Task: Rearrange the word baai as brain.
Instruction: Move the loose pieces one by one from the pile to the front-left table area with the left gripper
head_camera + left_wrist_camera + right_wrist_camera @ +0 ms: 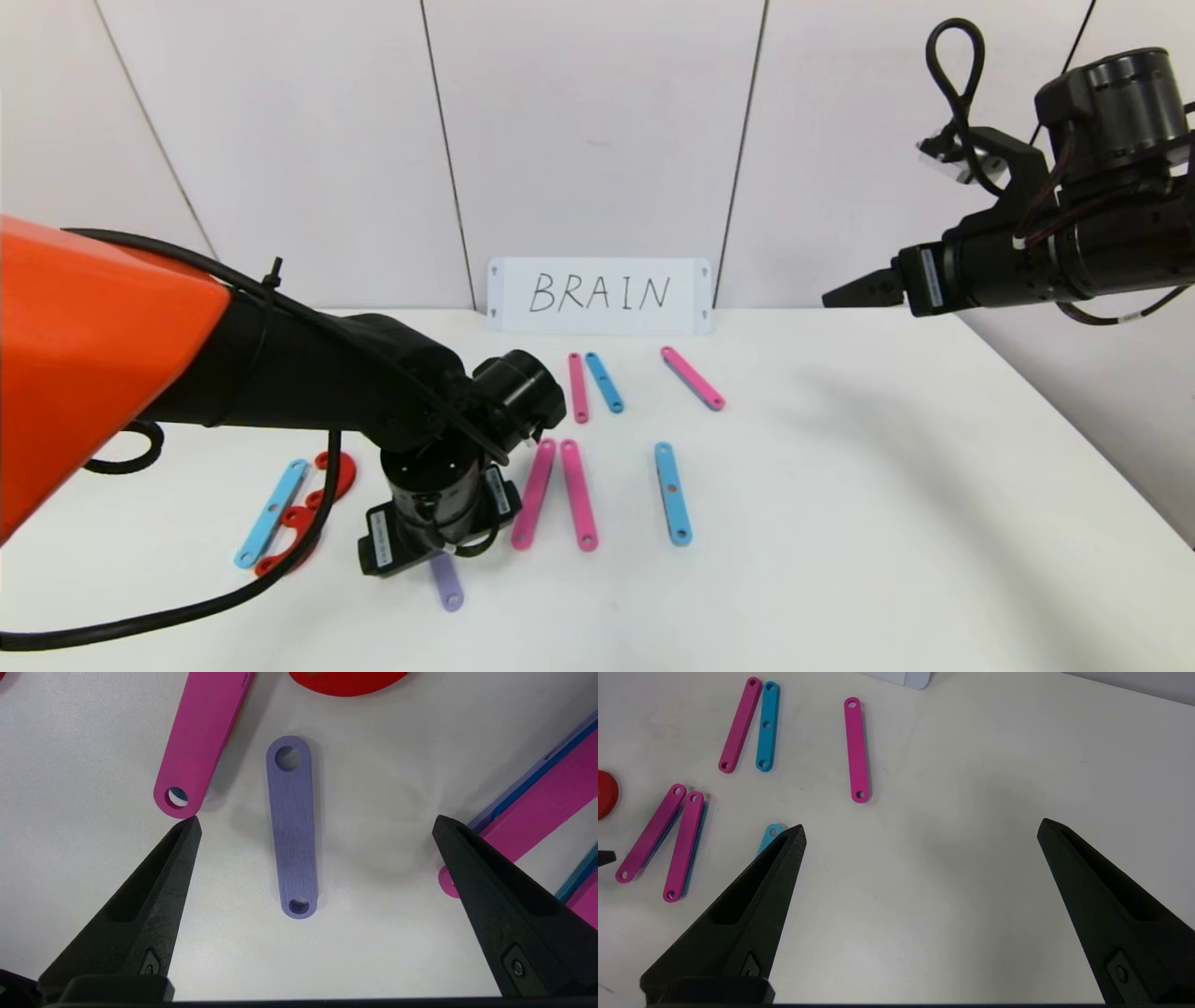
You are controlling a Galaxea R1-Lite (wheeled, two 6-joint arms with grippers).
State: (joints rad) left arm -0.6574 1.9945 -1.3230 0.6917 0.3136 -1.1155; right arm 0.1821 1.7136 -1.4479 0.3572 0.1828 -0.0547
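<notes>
The word lies as flat strips on the white table [840, 523]. At the left are a blue strip [271, 513] and red curves [322, 504]. Two long pink strips [579, 495] and a blue strip [672, 493] lie in the middle. Shorter pink [578, 387], blue [604, 382] and pink [693, 378] strips lie farther back. My left gripper [316, 820] points down, open, just above a purple strip [292, 826] that lies flat and free between its fingers; its end shows in the head view too [448, 583]. My right gripper [922, 825] hangs open and empty, raised at the right [854, 291].
A white card with BRAIN handwritten [600, 294] leans on the back wall. In the left wrist view a pink strip [201, 742] ends close to one fingertip, a red curve [348, 679] lies beyond, and stacked pink strips [551, 798] lie by the other finger.
</notes>
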